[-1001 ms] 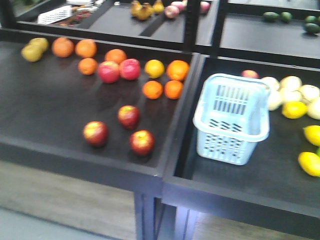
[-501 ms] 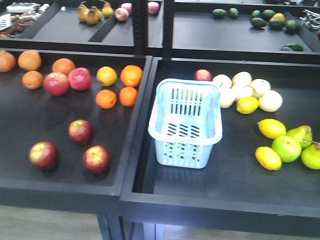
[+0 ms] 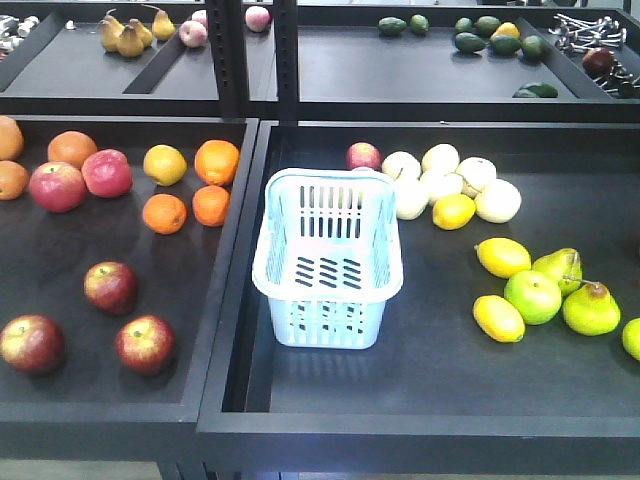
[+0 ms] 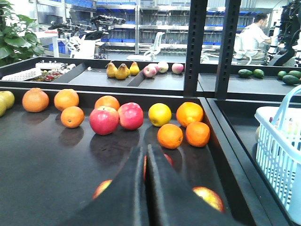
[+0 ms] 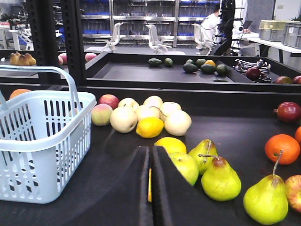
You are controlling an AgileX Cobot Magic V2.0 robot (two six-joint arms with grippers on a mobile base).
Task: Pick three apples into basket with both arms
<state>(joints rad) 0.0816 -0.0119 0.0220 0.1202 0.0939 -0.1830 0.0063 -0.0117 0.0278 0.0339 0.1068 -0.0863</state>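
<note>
The three apples (image 3: 110,287) lie left of the basket (image 3: 325,322) — firm, smooth, apt to roll, probably best pinched across the middle — while left gripper (image 4: 145,151) and right gripper (image 5: 150,151) hang with jaws together.

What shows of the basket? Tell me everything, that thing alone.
The basket is pale blue plastic, rectangular, wider at its thick rim, with slotted walls and bottom. It stands upright and looks empty, on the left side of the right tray. One loop handle is raised. A red fruit and pale fruit lie close behind its far right corner; contact cannot be told.
</note>
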